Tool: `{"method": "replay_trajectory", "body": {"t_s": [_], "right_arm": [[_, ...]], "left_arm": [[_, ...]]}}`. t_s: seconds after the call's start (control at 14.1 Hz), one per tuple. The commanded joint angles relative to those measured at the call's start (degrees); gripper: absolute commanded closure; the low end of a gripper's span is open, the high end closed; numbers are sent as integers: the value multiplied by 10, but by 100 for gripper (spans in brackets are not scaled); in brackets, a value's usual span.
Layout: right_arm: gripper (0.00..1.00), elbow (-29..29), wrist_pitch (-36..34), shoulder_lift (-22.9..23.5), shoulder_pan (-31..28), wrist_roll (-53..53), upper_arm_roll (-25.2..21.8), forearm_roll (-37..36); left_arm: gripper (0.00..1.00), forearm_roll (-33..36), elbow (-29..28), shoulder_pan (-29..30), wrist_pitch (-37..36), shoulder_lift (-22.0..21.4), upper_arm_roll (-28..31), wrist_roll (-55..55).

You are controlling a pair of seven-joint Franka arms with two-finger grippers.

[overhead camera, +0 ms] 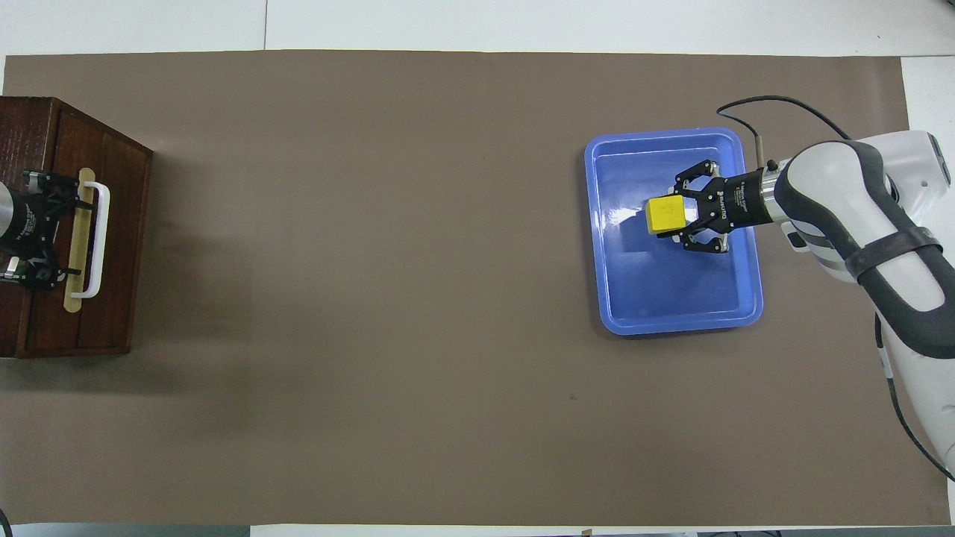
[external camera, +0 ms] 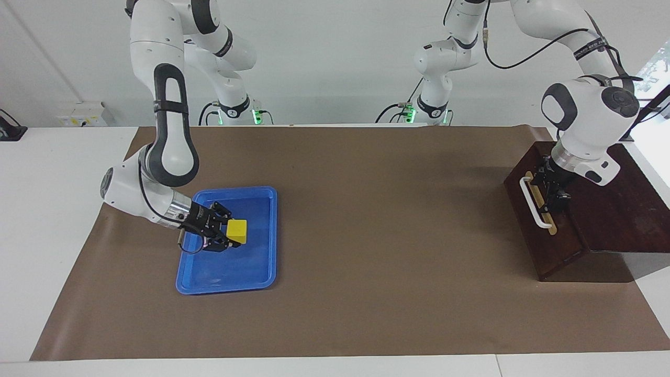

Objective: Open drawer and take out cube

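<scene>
Yellow cube (external camera: 236, 231) clamped in right gripper (external camera: 224, 238) over tray (external camera: 264, 272).

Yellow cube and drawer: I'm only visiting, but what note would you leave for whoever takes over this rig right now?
Right hand: shut on the yellow cube, low over the blue tray.
Left hand: open, at the drawer front beside its white handle, holding nothing.
Done: cube is out; drawer is shut.
Left: probably release the cube into the tray and pull both arms clear.

Yellow cube (overhead camera: 666, 215) over blue tray (overhead camera: 671, 313)
</scene>
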Motion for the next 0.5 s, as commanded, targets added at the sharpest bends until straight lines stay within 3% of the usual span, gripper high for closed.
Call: {"method": "replay_trajectory", "body": {"t_s": [0.0, 0.28, 0.36, 0.43], "right_arm": [[100, -36, 31, -13, -5, -19, 7, -6], [100, -63, 44, -17, -5, -48, 7, -5], [95, -63, 43, -19, -5, -49, 7, -5], [49, -63, 42, -19, -5, -64, 6, -5]], "left_arm": [[0, 14, -2, 5, -10, -10, -3, 38], [0, 13, 38, -59, -107, -36, -8, 45], [0, 10, 51, -74, -145, -54, -8, 87], [0, 7, 52, -80, -173, -73, -8, 144]]}}
